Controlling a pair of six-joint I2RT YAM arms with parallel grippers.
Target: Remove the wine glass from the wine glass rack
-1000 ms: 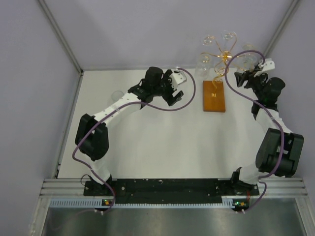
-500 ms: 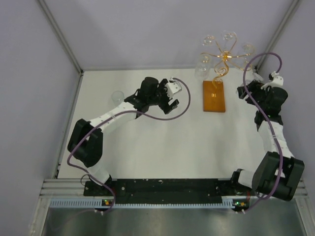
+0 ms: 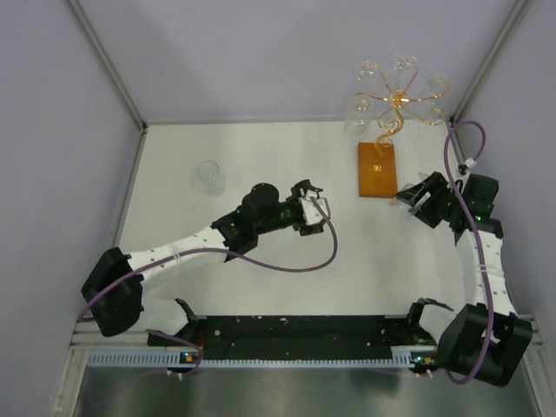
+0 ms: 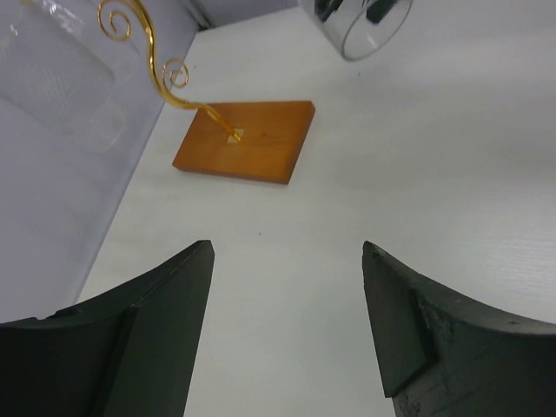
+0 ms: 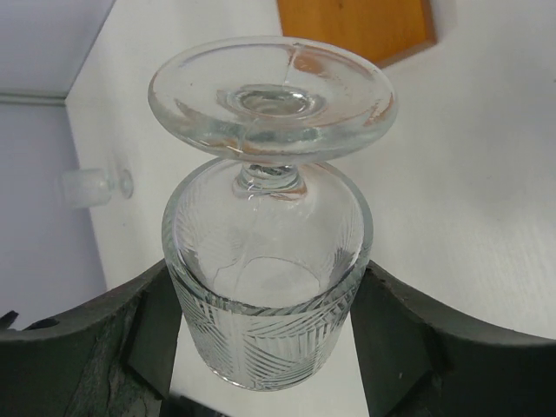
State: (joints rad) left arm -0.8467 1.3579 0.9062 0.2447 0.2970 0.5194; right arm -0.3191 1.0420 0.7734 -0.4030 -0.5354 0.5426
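Observation:
The wine glass rack (image 3: 398, 100), gold wire scrolls on an orange-brown wooden base (image 3: 378, 169), stands at the back right and still carries several clear glasses (image 3: 358, 122). My right gripper (image 3: 414, 198) is just right of the base, shut on a clear ribbed wine glass (image 5: 265, 287). It grips the bowl, with the foot (image 5: 271, 95) pointing back toward the wrist. My left gripper (image 3: 314, 208) is open and empty over the table's middle, pointing toward the base (image 4: 245, 141). The held glass's rim (image 4: 365, 26) shows at the top of the left wrist view.
Another clear glass (image 3: 208, 176) stands on the white table at the back left and also shows in the right wrist view (image 5: 91, 185). Grey walls enclose the table at the back and on both sides.
My right gripper has drawn back from the rack's scroll arms toward the near side, carrying the wine glass. My left arm has swung nearer, its elbow to the left.

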